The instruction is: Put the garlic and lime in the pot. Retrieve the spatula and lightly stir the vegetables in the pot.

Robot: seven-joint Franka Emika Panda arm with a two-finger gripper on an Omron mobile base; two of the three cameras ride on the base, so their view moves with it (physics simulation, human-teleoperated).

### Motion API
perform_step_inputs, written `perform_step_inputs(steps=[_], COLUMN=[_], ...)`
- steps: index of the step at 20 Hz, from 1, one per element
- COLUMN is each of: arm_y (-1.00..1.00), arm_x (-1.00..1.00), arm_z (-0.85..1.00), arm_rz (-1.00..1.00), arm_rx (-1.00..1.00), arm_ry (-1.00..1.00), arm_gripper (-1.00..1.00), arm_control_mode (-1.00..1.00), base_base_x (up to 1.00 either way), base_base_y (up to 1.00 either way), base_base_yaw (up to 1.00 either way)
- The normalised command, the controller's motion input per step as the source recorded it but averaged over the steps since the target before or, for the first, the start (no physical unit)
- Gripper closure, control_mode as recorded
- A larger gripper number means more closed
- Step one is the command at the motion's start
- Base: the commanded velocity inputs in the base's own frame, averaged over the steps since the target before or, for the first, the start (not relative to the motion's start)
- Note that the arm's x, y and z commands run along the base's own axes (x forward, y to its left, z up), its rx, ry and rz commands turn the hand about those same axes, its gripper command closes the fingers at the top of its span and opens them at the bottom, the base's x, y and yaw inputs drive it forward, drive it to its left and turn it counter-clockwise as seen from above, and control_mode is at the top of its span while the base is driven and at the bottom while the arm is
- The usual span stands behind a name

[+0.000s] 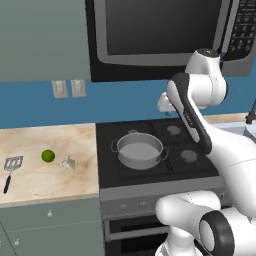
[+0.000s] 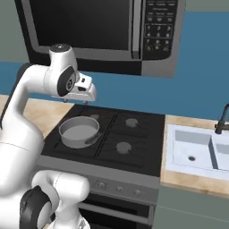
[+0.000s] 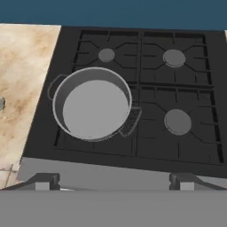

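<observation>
The grey pot (image 1: 139, 149) (image 2: 79, 131) (image 3: 93, 106) stands empty on the stove's front left burner. On the marble counter to its left lie the garlic (image 1: 67, 162), the green lime (image 1: 48, 156) and the spatula (image 1: 11, 170) with its black handle toward the front edge. A sliver of the garlic (image 3: 1, 103) shows at the left edge of the hand view. My gripper (image 1: 166, 106) (image 2: 82, 96) (image 3: 114, 182) hangs high over the stove, above and in front of the pot. It is open, with its fingertips (image 3: 43, 181) wide apart and nothing between them.
A black microwave (image 1: 165, 30) hangs over the black stove (image 3: 177, 84), just above my arm's elbow. A white sink (image 2: 197, 150) with a dark faucet (image 2: 222, 118) lies right of the stove. Wall outlets (image 1: 69, 88) sit behind the left counter.
</observation>
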Motion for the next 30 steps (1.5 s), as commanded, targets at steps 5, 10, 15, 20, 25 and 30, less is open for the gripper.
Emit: perform_step_inputs(steps=[5, 10, 15, 20, 25, 30], arm_y=[0.00, 0.00, 0.00, 0.00, 0.00, 0.00], arm_x=[0.00, 0.00, 0.00, 0.00, 0.00, 0.00], arm_z=[0.00, 0.00, 0.00, 0.00, 0.00, 0.00], arm_rz=[0.00, 0.00, 0.00, 0.00, 0.00, 0.00], arm_rx=[0.00, 0.00, 0.00, 0.00, 0.00, 0.00], arm_ry=[0.00, 0.00, 0.00, 0.00, 0.00, 0.00], arm_gripper=[-1.00, -1.00, -1.00, -1.00, -1.00, -1.00], arm_control_mode=[1.00, 1.00, 1.00, 1.00, 1.00, 1.00], base_base_x=[0.00, 0.17, 0.27, 0.31, 0.47, 0.19], base_base_y=[0.66, 0.54, 0.38, 0.26, 0.25, 0.12], base_base_yaw=[0.02, -0.01, -0.06, -0.07, -0.02, 0.03])
